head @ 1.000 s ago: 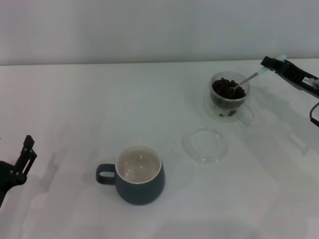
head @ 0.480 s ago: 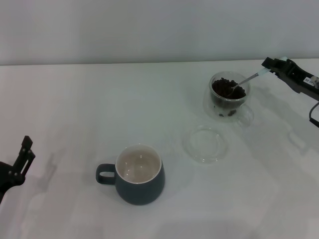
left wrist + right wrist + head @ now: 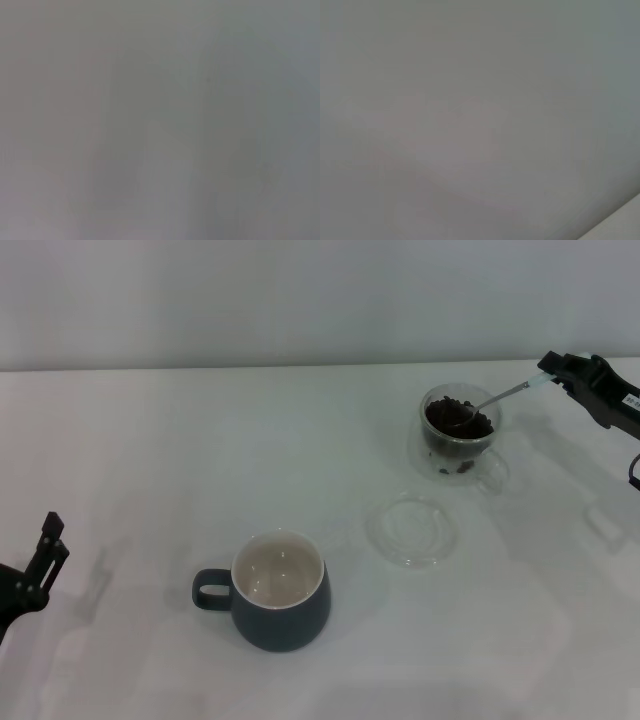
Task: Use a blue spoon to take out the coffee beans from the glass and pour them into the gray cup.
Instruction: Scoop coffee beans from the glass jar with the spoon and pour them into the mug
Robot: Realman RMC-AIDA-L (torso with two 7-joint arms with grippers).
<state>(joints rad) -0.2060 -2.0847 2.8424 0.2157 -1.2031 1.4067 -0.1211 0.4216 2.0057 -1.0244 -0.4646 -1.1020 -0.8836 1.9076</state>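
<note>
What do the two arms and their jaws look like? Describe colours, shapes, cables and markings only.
Both are matte black. The right gripper is a long, boxy black body tapering to a narrow tip, with a small white label carrying a blue mark on its side and a black cable looping behind it at the picture's edge. The left gripper is an angular black bracket with small holes, on a thicker black link. Neither wrist view shows them.

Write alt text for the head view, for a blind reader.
The right gripper holds the blue spoon, its bowl in the coffee beans inside the glass. The empty gray cup stands nearer, a clear saucer between; the left gripper idles at the left edge.
</note>
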